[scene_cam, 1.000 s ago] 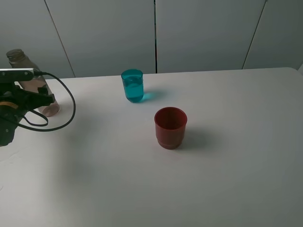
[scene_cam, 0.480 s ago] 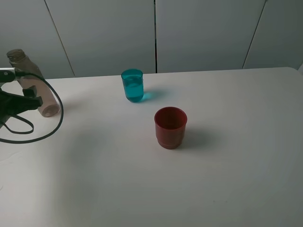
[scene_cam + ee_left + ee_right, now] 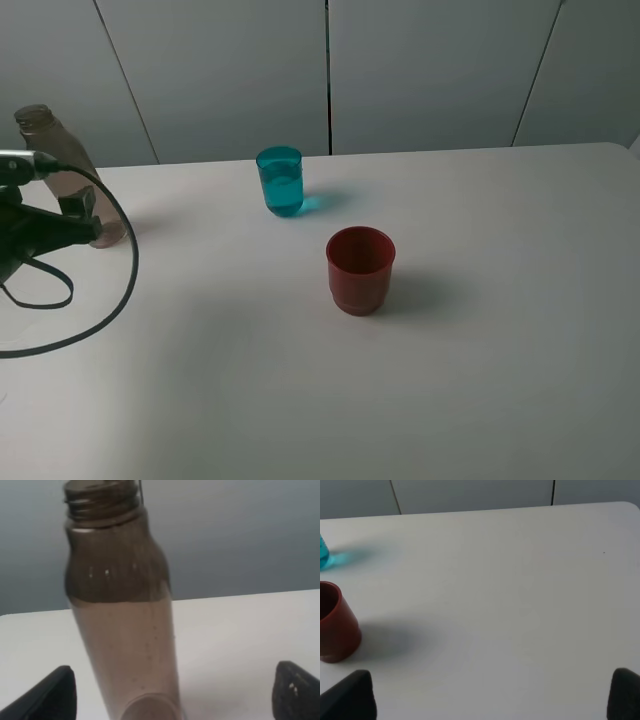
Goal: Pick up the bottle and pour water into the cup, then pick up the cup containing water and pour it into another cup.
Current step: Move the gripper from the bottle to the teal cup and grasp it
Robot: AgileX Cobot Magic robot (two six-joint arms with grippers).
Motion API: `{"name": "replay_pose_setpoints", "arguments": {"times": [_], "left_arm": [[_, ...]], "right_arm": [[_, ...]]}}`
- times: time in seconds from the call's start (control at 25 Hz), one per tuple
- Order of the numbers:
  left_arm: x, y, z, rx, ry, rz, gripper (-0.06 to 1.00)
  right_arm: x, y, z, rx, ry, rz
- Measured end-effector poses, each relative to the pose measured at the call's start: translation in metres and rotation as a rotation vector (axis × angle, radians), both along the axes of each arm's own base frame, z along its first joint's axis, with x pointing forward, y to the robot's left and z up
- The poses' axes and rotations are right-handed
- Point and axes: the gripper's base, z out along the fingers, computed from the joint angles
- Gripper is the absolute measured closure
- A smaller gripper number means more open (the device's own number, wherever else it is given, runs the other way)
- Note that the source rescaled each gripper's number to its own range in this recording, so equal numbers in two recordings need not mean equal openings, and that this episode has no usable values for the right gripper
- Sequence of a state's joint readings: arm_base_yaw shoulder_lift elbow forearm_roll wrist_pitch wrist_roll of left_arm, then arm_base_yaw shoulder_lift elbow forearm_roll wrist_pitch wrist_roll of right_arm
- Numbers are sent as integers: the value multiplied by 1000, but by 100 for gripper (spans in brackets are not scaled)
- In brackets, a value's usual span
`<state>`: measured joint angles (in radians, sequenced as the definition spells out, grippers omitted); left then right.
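The smoky grey-brown bottle (image 3: 48, 140) stands upright at the table's far left, and it fills the left wrist view (image 3: 122, 615). My left gripper (image 3: 85, 215) sits just in front of it, open; its dark fingertips (image 3: 50, 697) stand wide on either side without touching it, gripper (image 3: 172, 697). The teal cup (image 3: 280, 181) holds water and stands at the back centre; only its edge (image 3: 322, 552) shows in the right wrist view. The dark red cup (image 3: 360, 270) (image 3: 332, 625) stands in front of it. My right gripper (image 3: 485, 695) is open over bare table, out of the high view.
A black cable (image 3: 110, 300) loops from the left arm over the table's left side. The white table (image 3: 480, 350) ends at a grey panelled wall (image 3: 430, 70) behind the cups.
The left gripper has drawn back from the bottle toward the left front; its cable loop has spread wider over the table. Bottle and both cups stay put.
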<state>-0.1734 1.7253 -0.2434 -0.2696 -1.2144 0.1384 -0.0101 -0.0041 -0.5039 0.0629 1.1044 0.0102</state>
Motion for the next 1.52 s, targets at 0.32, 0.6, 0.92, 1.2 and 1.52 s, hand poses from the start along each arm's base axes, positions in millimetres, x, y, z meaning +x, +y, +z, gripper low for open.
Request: {"name": "replay_pose_setpoints", "arguments": {"times": [0.32,0.6,0.92,1.2,1.52], "left_arm": [[-5,-34,0,2,-1,-154,-6],[3,-53,2,23,20,-315,-6],[34,-77,7,84,96,-463,-6],[63,-92,-15,109,101,-526,-6],[91,-105,-36,115,78,-567,-6]], "right_arm": [[0,0,0,0,0,0],[0,0,0,0,0,0],[0,0,0,0,0,0],[0,0,0,0,0,0],[0,0,0,0,0,0]]}}
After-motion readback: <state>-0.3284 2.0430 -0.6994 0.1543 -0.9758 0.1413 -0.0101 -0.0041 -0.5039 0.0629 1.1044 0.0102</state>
